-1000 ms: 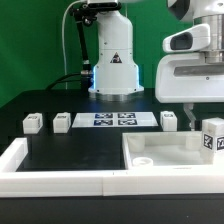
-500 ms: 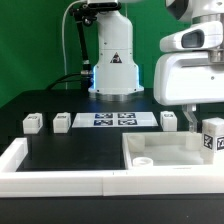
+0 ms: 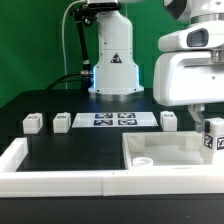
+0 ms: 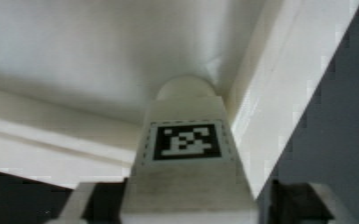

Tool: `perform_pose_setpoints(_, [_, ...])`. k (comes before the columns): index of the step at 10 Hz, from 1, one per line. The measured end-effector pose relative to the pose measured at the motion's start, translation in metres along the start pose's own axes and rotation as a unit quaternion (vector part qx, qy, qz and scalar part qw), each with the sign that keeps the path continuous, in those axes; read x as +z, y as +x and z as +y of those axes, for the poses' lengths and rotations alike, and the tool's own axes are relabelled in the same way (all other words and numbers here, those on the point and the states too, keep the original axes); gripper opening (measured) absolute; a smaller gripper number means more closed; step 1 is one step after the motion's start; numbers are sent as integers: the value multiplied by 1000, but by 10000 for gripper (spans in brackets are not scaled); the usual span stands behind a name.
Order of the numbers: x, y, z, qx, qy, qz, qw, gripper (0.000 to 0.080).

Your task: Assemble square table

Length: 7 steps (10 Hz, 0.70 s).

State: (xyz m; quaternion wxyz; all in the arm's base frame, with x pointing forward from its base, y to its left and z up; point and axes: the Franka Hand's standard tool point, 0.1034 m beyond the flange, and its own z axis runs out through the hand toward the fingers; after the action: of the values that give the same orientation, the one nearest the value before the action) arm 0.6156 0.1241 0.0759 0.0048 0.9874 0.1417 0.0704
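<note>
The square table's top (image 3: 170,152) is a large white slab at the exterior view's lower right, with a hole near its corner. One tagged white leg (image 3: 213,137) stands at the slab's right end. My gripper (image 3: 207,122) hangs straight over that leg. In the wrist view the leg (image 4: 190,140) sits between my fingers (image 4: 91,205), with a thin dark gap on each side, so the jaws are open around it. The slab (image 4: 87,60) fills the wrist view behind the leg. Three more legs (image 3: 33,123) (image 3: 62,121) (image 3: 169,120) lie in a row further back.
The marker board (image 3: 113,120) lies between the loose legs, in front of the arm's base (image 3: 113,72). A long white rail (image 3: 60,178) borders the black surface along the front and the exterior view's left.
My gripper has shifted a little sideways over the right-hand leg, and its fingers have drawn in closer to the leg's sides. Slab and other legs stay still.
</note>
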Motion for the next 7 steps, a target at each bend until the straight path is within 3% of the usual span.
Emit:
perform_pose_setpoints(1, [0, 0, 0, 0, 0, 0, 1000, 291])
perform_pose_setpoints(5, [0, 0, 0, 34, 1, 0, 999, 291])
perform_pose_setpoints(7, [1, -1, 1, 144, 0, 3, 990, 291])
